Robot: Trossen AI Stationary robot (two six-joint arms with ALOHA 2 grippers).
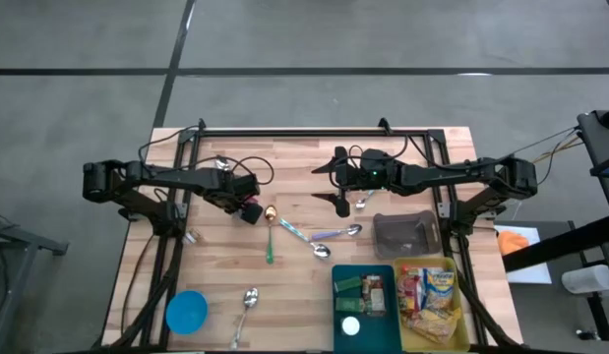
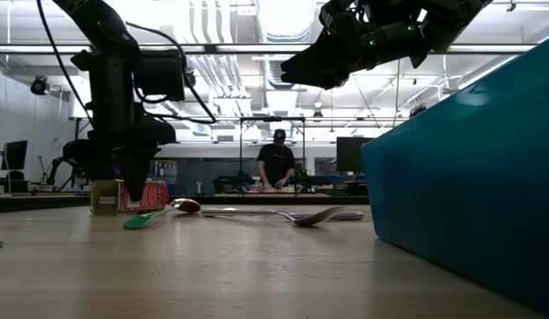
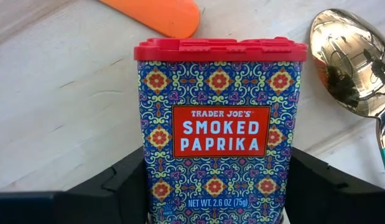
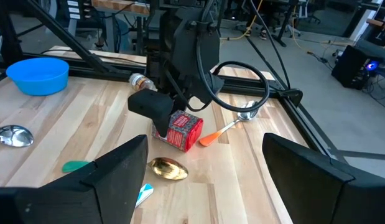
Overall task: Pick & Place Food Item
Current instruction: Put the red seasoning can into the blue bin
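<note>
A smoked paprika tin [image 3: 220, 130] with a patterned blue label and a red lid lies flat on the wooden table [image 1: 215, 285], label up, left of centre. It also shows in the high view as the tin [image 1: 253, 211]. My left gripper [image 1: 247, 205] points straight down over it, one finger on each side. My right gripper [image 1: 341, 192] hangs open above the table's far middle, nothing between its fingers [image 4: 117, 180]; its view shows the tin [image 4: 180, 130] under the left arm. My left gripper pinches the tin's two narrow long sides [image 3: 148, 180] between its two fingers, at the half away from the red lid. The fingers come from above, pointing down, and lie across the tin. The tin lies flat on the table.
A gold spoon with a green handle [image 1: 270, 231] lies right beside the tin, an orange spoon [image 4: 223, 130] behind it. More spoons [image 1: 329, 241] lie mid-table. Near right stand a teal bin [image 1: 363, 305], a yellow bin of packets [image 1: 437, 300] and a grey box [image 1: 404, 234]; a blue bowl [image 1: 186, 313] sits near left.
</note>
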